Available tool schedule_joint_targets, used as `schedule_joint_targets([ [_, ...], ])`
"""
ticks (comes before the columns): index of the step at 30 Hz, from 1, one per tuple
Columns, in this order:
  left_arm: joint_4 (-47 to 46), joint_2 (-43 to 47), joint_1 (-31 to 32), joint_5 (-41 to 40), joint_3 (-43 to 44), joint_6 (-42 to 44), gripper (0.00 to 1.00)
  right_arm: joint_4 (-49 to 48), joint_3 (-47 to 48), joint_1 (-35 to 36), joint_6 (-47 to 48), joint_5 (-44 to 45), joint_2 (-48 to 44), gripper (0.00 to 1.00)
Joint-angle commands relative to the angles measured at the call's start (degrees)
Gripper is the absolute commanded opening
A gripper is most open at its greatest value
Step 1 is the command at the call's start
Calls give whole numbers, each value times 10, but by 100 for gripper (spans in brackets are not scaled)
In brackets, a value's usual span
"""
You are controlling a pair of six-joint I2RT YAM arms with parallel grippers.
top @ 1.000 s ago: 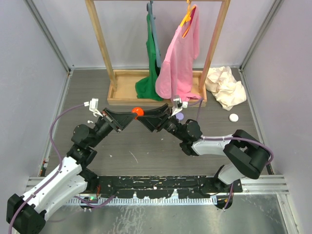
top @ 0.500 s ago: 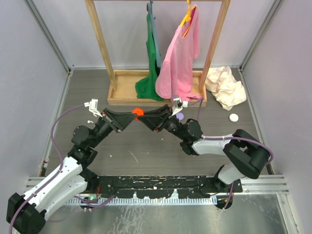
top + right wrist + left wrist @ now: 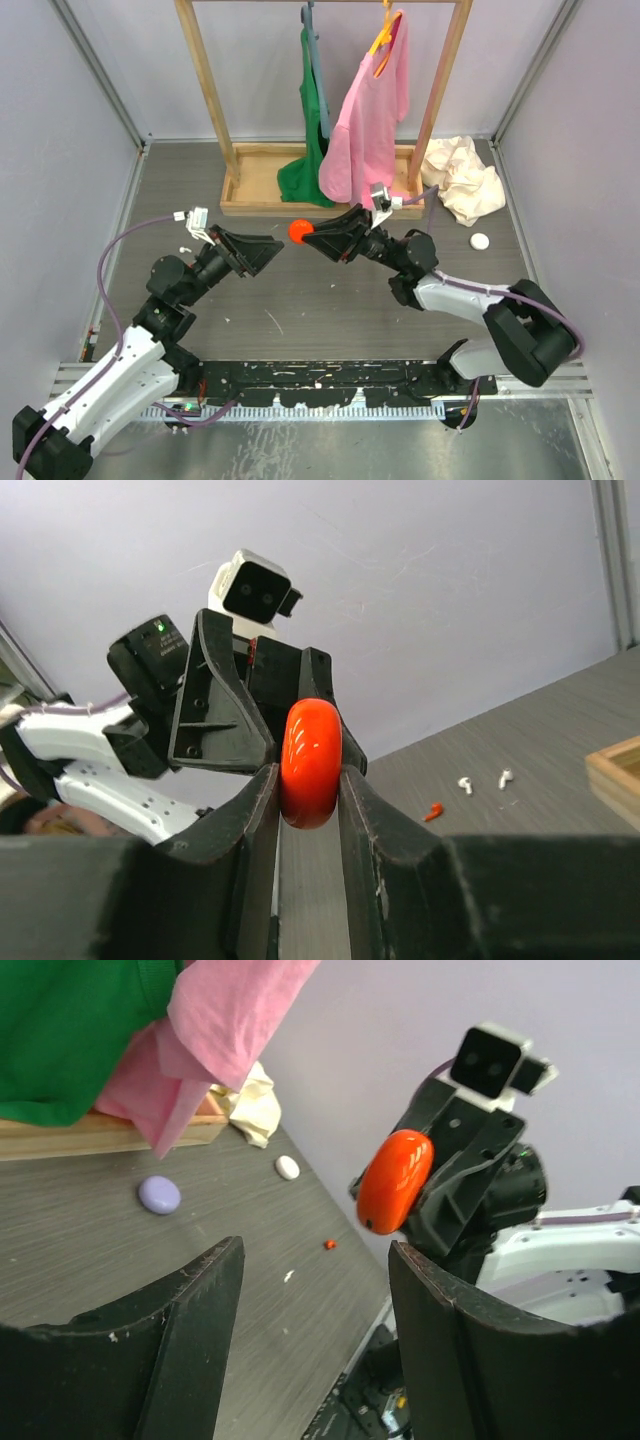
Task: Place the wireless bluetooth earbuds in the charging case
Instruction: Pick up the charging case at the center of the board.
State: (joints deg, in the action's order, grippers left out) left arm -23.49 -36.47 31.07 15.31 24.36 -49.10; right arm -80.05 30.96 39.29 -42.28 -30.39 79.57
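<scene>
The charging case [image 3: 311, 763] is a glossy orange-red, rounded and closed. My right gripper [image 3: 308, 780] is shut on it and holds it in the air above mid-table; from above the case [image 3: 299, 231] shows at the tip of that gripper [image 3: 310, 234]. My left gripper [image 3: 274, 246] stands open just left of the case, not touching it. In the left wrist view the case [image 3: 396, 1181] floats beyond the spread jaws of this gripper [image 3: 315, 1260]. Two small white earbuds [image 3: 465, 783] [image 3: 505, 777] lie on the table behind the left arm, with a small red piece [image 3: 432, 811] close by.
A wooden clothes rack [image 3: 245, 190] with a green garment [image 3: 310, 130] and a pink shirt [image 3: 370, 120] stands at the back. A cream cloth [image 3: 462, 178] is heaped at the back right. A purple oval [image 3: 159, 1194], a white oval [image 3: 287, 1167] and a red bit [image 3: 329, 1245] lie on the table.
The left gripper has opened and let go of the case. The right gripper has closed on it and carried it a little to the right.
</scene>
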Motion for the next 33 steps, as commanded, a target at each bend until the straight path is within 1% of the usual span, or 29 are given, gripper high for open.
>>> schedule_joint_targets([
  [1,62,4,0,27,59,89,62,124,32,-30,78,-100,-73,11],
  [8,129,-24,0,101,119,168,64,424,97,-43,256,-161,-140,11],
  [12,152,-38,0,148,146,200,63,547,132,-44,330,-180,-157,11],
  [15,169,-50,0,189,168,226,64,617,157,-43,370,-180,-164,11],
  [18,185,-65,0,214,187,248,64,680,183,-43,401,-183,-163,11],
  [23,198,-99,0,245,213,268,63,751,219,-43,444,-197,-155,10],
  [28,189,-140,0,273,225,275,61,793,246,-43,476,-206,-153,11],
  [33,184,-180,1,307,239,275,59,817,263,-42,488,-217,-144,11],
])
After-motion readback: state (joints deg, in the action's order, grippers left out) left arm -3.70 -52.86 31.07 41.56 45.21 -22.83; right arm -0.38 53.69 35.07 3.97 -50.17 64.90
